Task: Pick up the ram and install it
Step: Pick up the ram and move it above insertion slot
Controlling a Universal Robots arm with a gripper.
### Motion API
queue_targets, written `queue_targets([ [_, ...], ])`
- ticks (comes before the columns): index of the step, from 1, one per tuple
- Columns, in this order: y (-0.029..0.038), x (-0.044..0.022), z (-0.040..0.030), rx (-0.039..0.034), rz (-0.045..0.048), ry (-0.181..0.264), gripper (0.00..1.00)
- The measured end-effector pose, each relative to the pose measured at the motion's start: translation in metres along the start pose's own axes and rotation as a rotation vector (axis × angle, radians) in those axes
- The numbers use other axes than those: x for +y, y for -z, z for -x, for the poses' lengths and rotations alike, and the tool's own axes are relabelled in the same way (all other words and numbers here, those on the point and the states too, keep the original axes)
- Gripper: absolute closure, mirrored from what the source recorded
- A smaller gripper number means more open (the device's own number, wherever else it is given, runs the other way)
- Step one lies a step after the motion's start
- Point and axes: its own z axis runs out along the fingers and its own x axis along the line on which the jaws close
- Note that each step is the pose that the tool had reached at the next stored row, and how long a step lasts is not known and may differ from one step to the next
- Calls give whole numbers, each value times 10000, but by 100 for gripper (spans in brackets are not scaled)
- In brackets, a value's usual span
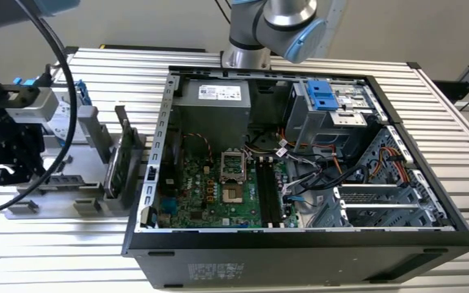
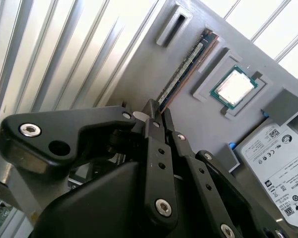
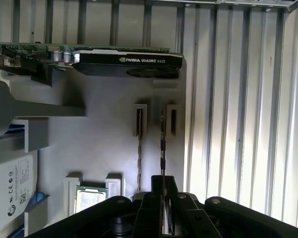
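In the exterior view we see the open case [image 1: 300, 256] on the ribbed surface [image 1: 454, 134]. The arm [image 1: 279, 27] reaches to the exterior view's left, where its dark end hangs over a grey holder [image 1: 51, 204]. A green card [image 1: 124, 162] stands on edge between holder and case. In the second wrist view we find the ram [image 2: 184, 69] held above the holder, a thin dark blue stick. Its long axis runs straight away from the gripper [image 2: 156, 111], and its near end sits right at the gripper's tip. A processor chip [image 2: 233, 89] lies in a recess just beside the ram, and a hard drive [image 2: 278, 163] rests farther along the same side. In the first wrist view the ram [image 3: 162, 148] again runs lengthwise out from the gripper [image 3: 163, 186], in line with its middle. The far end comes up beside a small grey bracket [image 3: 172, 119]. A thin brown strip [image 3: 139, 148] lies parallel to the ram, close by. The card sits across the far end of the holder, at right angles to the ram. The gripper is clasping the ram, not merely set at its end.
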Motion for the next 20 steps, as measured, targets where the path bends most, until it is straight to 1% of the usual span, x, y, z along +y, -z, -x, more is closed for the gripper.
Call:
queue_targets([
  [20, 186, 7, 1, 2, 1, 0, 100],
])
